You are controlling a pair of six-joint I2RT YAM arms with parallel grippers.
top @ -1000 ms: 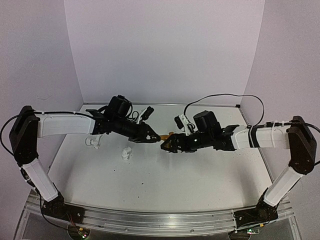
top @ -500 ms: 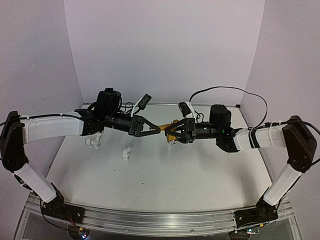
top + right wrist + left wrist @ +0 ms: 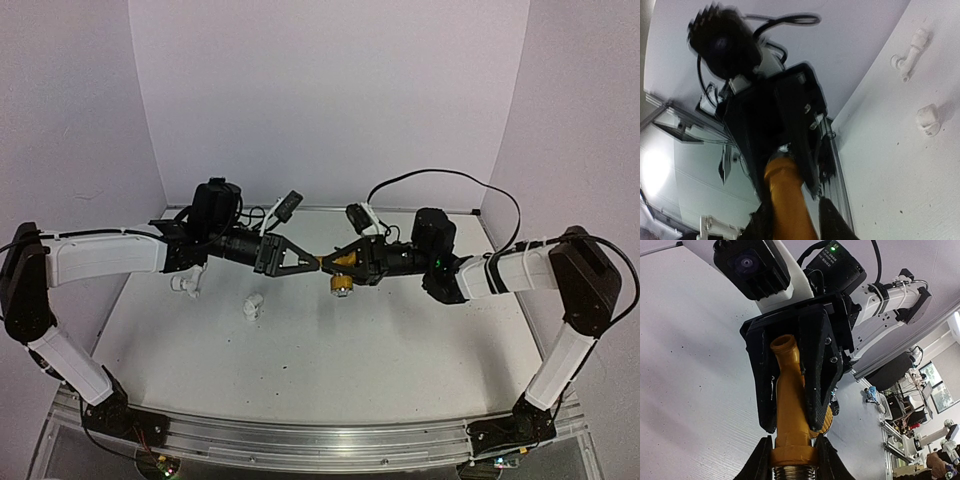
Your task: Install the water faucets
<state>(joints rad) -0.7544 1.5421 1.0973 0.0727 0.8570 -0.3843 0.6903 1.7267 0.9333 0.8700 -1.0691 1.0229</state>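
Observation:
The yellow-gold faucet (image 3: 334, 264) hangs in the air between both arms, above the middle of the table. My left gripper (image 3: 305, 263) is shut on its collar next to the silvery thread (image 3: 792, 473). My right gripper (image 3: 345, 262) meets it head-on, and its fingers (image 3: 821, 365) press on both sides of the faucet's body (image 3: 789, 405). In the right wrist view the yellow faucet (image 3: 790, 200) runs up between my right gripper (image 3: 796, 217) jaws into the left one. The white faucet (image 3: 186, 285) lies on the table under the left arm, also seen as the white faucet (image 3: 910, 56).
A stubby white pipe fitting (image 3: 253, 305) stands on the table left of centre, in front of the left gripper; the same fitting (image 3: 929, 119) shows in the right wrist view. Purple walls enclose the table on three sides. A black cable (image 3: 440, 180) loops above the right arm.
Both arms rose from near the table. The right gripper turned to face the left one, and its wide-open jaws closed onto the yellow faucet that the left keeps holding.

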